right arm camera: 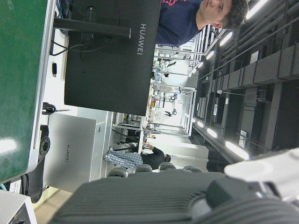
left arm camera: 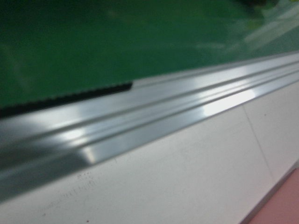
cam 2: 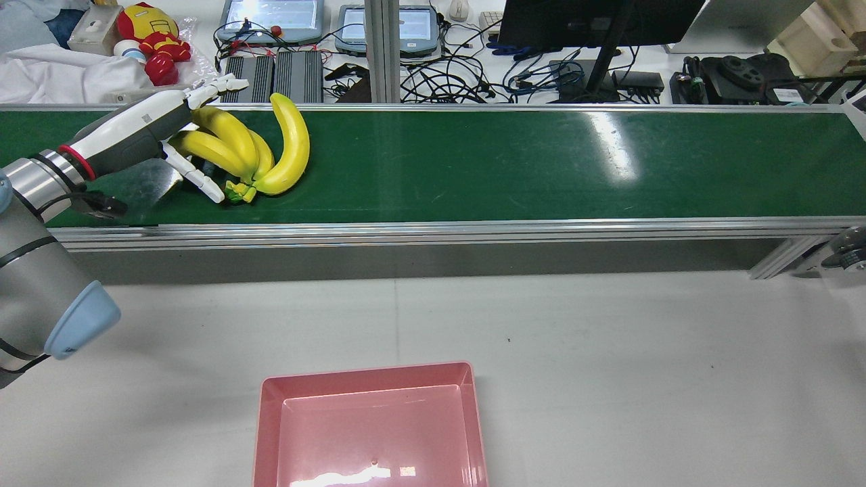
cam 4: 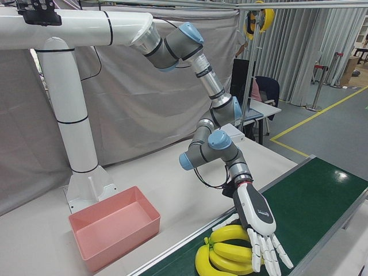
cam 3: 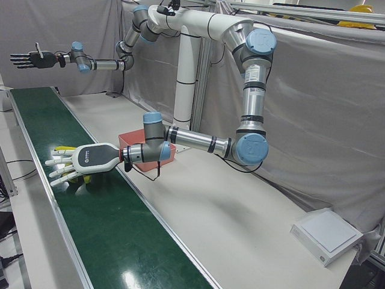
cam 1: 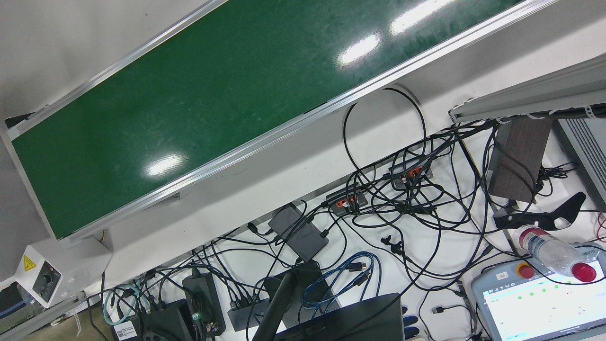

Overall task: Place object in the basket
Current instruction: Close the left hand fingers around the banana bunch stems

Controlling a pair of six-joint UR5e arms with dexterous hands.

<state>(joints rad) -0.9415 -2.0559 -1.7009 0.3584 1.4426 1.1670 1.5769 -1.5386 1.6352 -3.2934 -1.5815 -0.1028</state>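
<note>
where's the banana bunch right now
In the rear view the banana bunch lies on the green conveyor belt near that view's left end, with the left hand spread over it; the pink basket sits nearer, on the table.

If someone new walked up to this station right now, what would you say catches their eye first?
Most likely the yellow bunch of bananas at the left end of the green conveyor belt in the rear view, with the left hand reaching over it, fingers spread. Next, the empty pink basket on the white table nearer the robot. The right hand hangs open, high above the belt's far end.
</note>
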